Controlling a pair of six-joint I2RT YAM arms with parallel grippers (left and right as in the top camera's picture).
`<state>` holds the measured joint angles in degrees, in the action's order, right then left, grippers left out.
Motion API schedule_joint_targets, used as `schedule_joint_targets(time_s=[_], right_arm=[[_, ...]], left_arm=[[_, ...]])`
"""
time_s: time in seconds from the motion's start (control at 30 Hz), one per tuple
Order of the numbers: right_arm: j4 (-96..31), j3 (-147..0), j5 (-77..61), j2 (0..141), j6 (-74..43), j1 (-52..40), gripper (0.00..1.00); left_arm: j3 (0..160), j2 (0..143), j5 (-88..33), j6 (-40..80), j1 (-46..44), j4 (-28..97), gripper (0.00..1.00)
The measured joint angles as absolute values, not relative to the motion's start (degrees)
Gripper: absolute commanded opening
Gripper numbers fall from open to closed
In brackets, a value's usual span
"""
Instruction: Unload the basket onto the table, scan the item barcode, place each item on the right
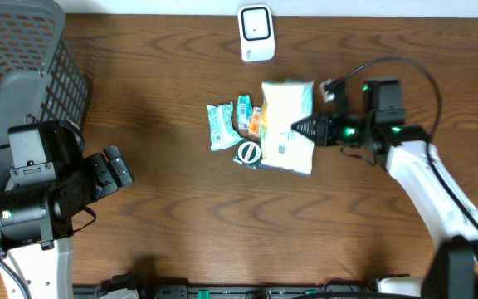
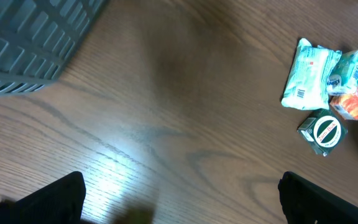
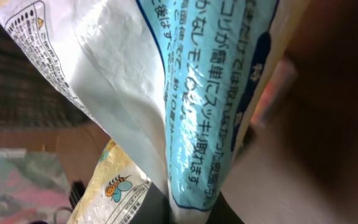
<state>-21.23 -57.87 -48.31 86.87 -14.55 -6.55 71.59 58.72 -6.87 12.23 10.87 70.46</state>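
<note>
Right jaws: together, clamped on the edge of the refill pouch [image 1: 285,116]. In the wrist view its glossy film [image 3: 191,93] is pinched flat between them.
Left jaws: wide apart and holding nothing, over bare worktop [image 2: 166,124].
Pouch position: directly ahead of the right jaws, with the side facing them in the grip. It is held up above the worktop.
Pouch handling: probably a soft, flexible film bag, slick to the touch and not fragile. Held by one edge it will likely sag and fold, and its contents may shift downward.
Where to hold: the flat sealed margin is the best place, taken deep between the jaws. The bulging middle would probably slip or buckle.
Barcode: not made out in any view. A pale printed panel [image 1: 280,151] on the pouch, just ahead of the right jaws, may carry it.
Barcode scanner [image 1: 256,33]: white, well apart from the right jaws, farther across the worktop and to their left.
Small packets: a green-and-white pack [image 1: 221,126], an orange packet [image 1: 258,123] and a round-labelled packet [image 1: 247,154] lie just past the pouch from the right jaws.
Grey mesh basket [image 1: 23,58]: near the left jaws, on their left. No item shows in the part in view.
</note>
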Motion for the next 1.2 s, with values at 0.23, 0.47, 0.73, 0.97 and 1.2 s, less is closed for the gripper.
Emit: schedule_joint_targets(time_s=[0.23, 0.47, 0.73, 0.97, 1.2], right_arm=[[-16.9, -58.7, -49.3, 76.4, -17.6, -6.5, 0.01], [-13.5, -58.7, -47.4, 73.4, -18.5, -7.8, 0.01], [-7.4, -58.7, -45.3, 73.4, -17.1, -13.3, 0.01], [-7.5, -58.7, -42.6, 73.4, -16.7, -15.6, 0.01], [-9.0, -58.7, -41.9, 73.4, -16.3, -16.0, 0.01]], left_arm=[[71.6, 58.7, -6.9, 12.2, 10.9, 70.4, 0.98], [71.6, 58.7, -6.9, 12.2, 10.9, 70.5, 0.98], [71.6, 58.7, -6.9, 12.2, 10.9, 70.5, 0.98], [71.6, 58.7, -6.9, 12.2, 10.9, 70.5, 0.98], [71.6, 58.7, -6.9, 12.2, 10.9, 70.5, 0.98]])
